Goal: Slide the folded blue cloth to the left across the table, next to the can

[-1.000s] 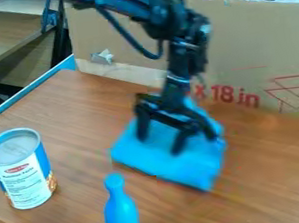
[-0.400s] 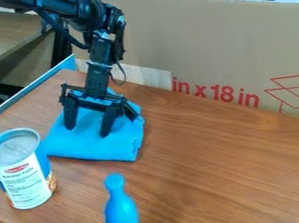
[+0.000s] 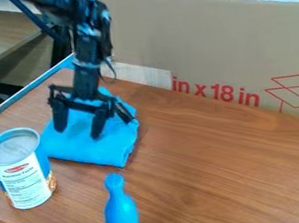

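cloth [image 3: 99,151] shifted left across table [image 3: 217,151], from well apart to near can [image 3: 26,179], turned slightly, gripper [image 3: 79,133] moved left with it

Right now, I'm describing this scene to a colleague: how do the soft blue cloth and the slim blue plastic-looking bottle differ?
The blue cloth is broad, flat and seemingly folded, while the blue bottle is narrow and rounded, with a slender neck. The cloth lies beneath the black pincer; the bottle is apart from it, nearer the camera. Both are blue and on the brown wooden table.
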Available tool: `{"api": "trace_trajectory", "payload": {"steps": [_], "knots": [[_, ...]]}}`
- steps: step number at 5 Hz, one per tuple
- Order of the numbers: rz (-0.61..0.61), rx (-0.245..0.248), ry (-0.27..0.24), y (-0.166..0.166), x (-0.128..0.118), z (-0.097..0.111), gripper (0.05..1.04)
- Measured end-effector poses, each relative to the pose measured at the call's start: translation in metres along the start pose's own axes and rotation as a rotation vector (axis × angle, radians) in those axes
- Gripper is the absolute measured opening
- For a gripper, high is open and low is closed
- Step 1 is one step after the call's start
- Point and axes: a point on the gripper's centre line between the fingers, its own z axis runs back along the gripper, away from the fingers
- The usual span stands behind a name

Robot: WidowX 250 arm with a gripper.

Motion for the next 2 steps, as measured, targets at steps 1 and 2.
{"api": "trace_trajectory", "payload": {"steps": [1,2], "knots": [[0.004,-0.074,-0.119,0.001,-0.017,0.043,1.001],[-0.048,-0.121,-0.141,-0.010,-0.035,0.063,1.001]]}}
